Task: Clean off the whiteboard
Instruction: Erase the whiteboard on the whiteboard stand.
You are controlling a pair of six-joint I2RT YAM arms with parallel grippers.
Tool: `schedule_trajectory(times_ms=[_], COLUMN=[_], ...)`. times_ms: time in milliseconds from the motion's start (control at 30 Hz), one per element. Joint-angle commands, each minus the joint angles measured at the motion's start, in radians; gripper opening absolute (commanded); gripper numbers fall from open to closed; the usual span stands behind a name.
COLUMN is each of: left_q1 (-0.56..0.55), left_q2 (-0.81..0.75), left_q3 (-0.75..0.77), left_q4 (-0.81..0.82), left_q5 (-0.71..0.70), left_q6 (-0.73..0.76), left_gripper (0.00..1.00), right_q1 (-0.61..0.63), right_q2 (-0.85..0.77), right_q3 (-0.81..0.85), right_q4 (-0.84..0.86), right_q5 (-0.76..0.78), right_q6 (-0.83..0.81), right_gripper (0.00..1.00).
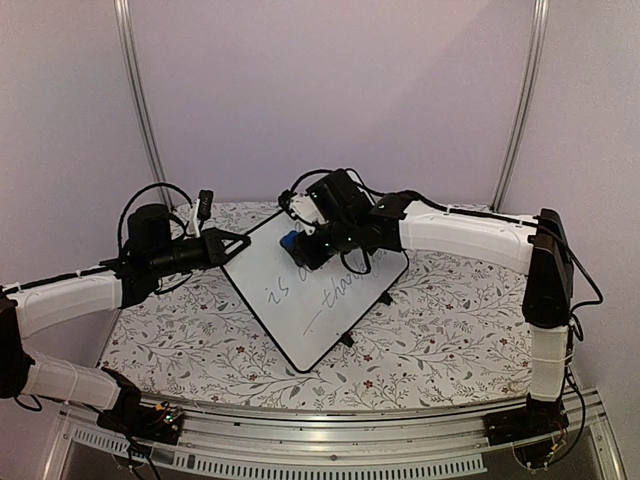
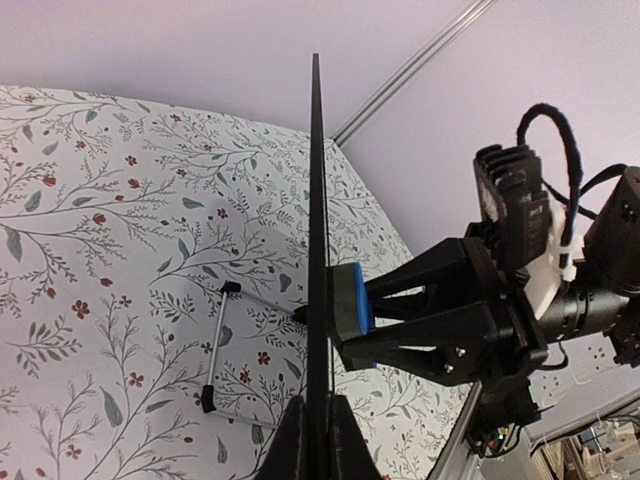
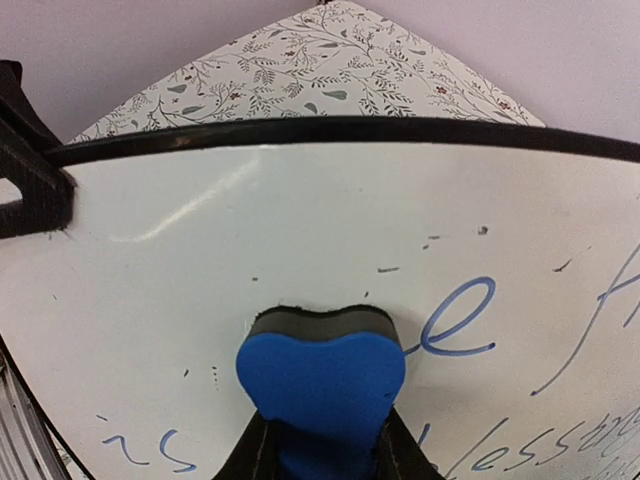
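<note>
The whiteboard (image 1: 290, 300) stands tilted on the table, white with a black frame and blue handwriting. My left gripper (image 1: 238, 240) is shut on its upper left edge; in the left wrist view the board shows edge-on (image 2: 317, 250) between my fingers (image 2: 318, 440). My right gripper (image 1: 300, 245) is shut on a blue eraser (image 1: 289, 241) with a dark felt face, pressed flat against the board's upper part. The eraser (image 3: 320, 375) sits left of a blue "e" on the board (image 3: 300, 230). It also shows in the left wrist view (image 2: 352, 300).
The table has a floral cloth (image 1: 440, 330). The board's wire stand with black feet (image 2: 215, 350) rests on the cloth behind it. Metal frame posts (image 1: 140, 100) rise at the back corners, and a metal rail (image 1: 330, 440) runs along the near edge.
</note>
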Motion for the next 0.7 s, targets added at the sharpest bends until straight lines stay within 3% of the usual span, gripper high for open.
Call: schedule_trajectory(times_ms=[0, 233, 667], left_q1=[-0.027, -0.027, -0.026], left_q2=[-0.033, -0.034, -0.038], left_q3=[0.012, 0.010, 0.011], left_q4=[0.087, 0.088, 0.083], left_q5=[0.119, 0.119, 0.117], left_q6=[0.020, 0.019, 0.023], left_gripper=[0.00, 0.00, 0.00], right_q1=[-0.007, -0.033, -0.079], right_q2=[-0.017, -0.041, 0.051], right_q3=[-0.121, -0.128, 0.071], right_q4=[-0.046, -0.030, -0.068], right_q5=[0.022, 0.004, -0.015], right_q6=[0.025, 0.041, 0.033], right_gripper=[0.00, 0.00, 0.00])
